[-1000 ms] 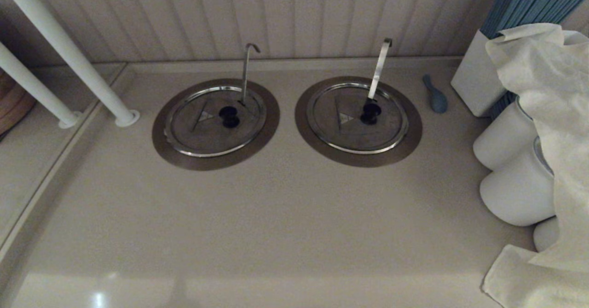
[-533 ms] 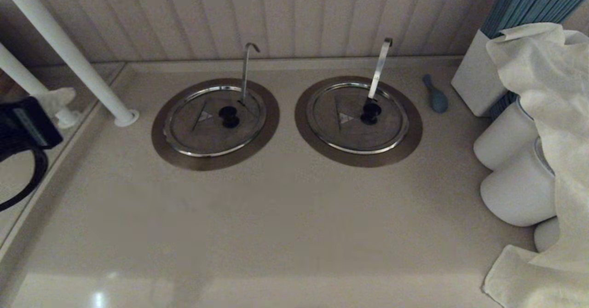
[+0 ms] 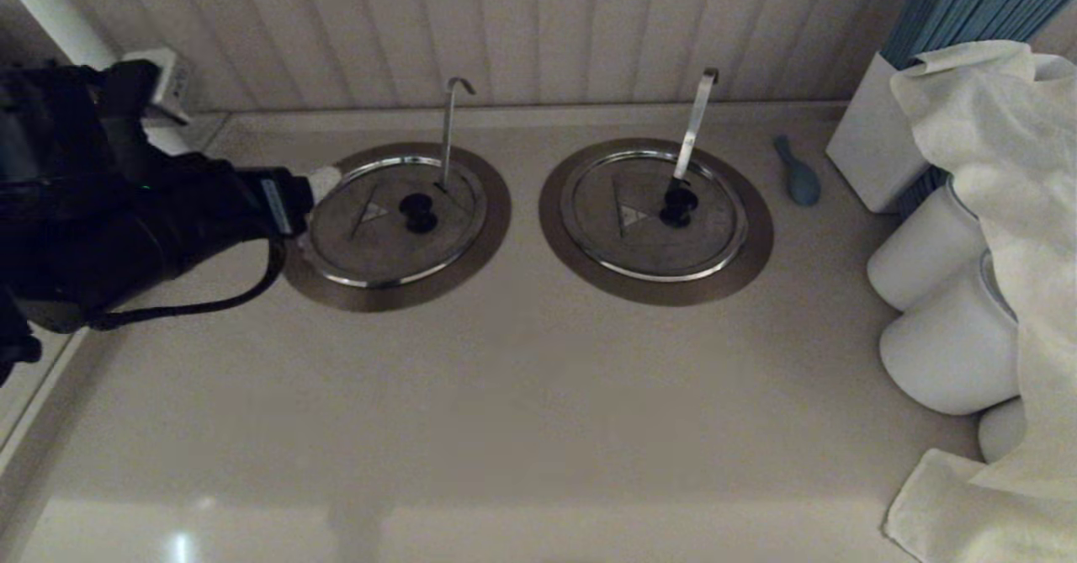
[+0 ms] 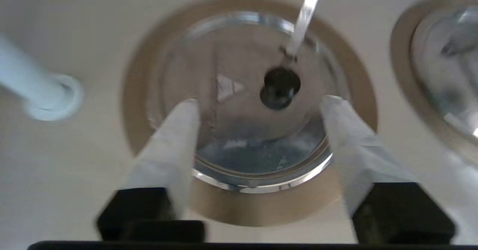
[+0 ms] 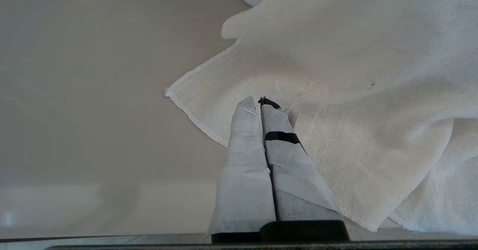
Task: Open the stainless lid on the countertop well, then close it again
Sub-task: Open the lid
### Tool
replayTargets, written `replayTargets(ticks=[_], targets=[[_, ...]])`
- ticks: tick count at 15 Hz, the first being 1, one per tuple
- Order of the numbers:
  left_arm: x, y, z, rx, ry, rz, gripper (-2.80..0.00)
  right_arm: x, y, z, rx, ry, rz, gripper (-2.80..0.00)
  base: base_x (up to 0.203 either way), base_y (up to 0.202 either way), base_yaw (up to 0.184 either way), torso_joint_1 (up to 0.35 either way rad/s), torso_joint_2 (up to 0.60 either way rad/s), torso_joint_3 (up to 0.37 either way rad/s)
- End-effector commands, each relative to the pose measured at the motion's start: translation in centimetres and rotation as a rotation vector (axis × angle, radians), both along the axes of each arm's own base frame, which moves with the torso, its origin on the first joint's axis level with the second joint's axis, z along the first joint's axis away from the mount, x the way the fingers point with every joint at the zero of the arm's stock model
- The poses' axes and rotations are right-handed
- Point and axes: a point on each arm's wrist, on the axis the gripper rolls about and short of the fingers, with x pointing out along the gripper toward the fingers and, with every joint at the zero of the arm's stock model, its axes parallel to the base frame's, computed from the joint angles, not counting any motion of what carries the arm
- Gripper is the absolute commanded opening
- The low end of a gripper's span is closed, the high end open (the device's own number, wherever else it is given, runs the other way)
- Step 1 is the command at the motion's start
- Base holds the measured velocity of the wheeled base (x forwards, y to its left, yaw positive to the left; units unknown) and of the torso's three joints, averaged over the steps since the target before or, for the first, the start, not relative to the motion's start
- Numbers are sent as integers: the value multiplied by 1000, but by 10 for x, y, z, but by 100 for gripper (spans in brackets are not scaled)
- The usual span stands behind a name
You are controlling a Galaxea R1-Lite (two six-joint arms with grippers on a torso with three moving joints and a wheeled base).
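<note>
The stainless lid lies flat on the left countertop well, with its black knob, triangular mark and thin hook-tipped handle. My left gripper hangs at the lid's left rim and is open. In the left wrist view the left gripper holds nothing; its white fingers stand wide apart over the lid, short of the knob. The right gripper is shut and empty, hanging over a white cloth; the head view does not show it.
The twin lid with the broad pale handle sits to the right. A blue spoon, a white box of blue straws, white cylinders and a draped cloth crowd the right side. A white post stands left of the well.
My left arm has swung in from the left edge to the lid's left rim, now covering the white posts in the head view. The lids have not moved.
</note>
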Motion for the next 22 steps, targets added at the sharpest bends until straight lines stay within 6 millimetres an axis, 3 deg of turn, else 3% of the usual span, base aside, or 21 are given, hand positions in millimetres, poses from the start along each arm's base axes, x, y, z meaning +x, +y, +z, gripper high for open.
replayTargets(ticks=[1, 7, 10, 13, 16, 20, 22], targets=[[21, -6, -25, 20, 83, -2, 0, 0, 0, 0, 0, 1, 1, -280, 0, 0, 0, 0, 0, 0], [52, -13, -49, -36, -70, 6, 0, 0, 0, 0, 0, 0, 1, -280, 0, 0, 0, 0, 0, 0], [61, -16, -55, -63, -69, 7, 0, 0, 0, 0, 0, 1, 1, -280, 0, 0, 0, 0, 0, 0], [86, -27, -81, -47, -9, 0, 0, 0, 0, 0, 0, 0, 1, -280, 0, 0, 0, 0, 0, 0], [109, -33, -78, -61, -46, 7, 0, 0, 0, 0, 0, 0, 1, -280, 0, 0, 0, 0, 0, 0], [117, -38, -64, -113, -96, 24, 0, 0, 0, 0, 0, 0, 1, -280, 0, 0, 0, 0, 0, 0], [126, -41, -71, -112, -86, 25, 0, 0, 0, 0, 0, 0, 1, -280, 0, 0, 0, 0, 0, 0]])
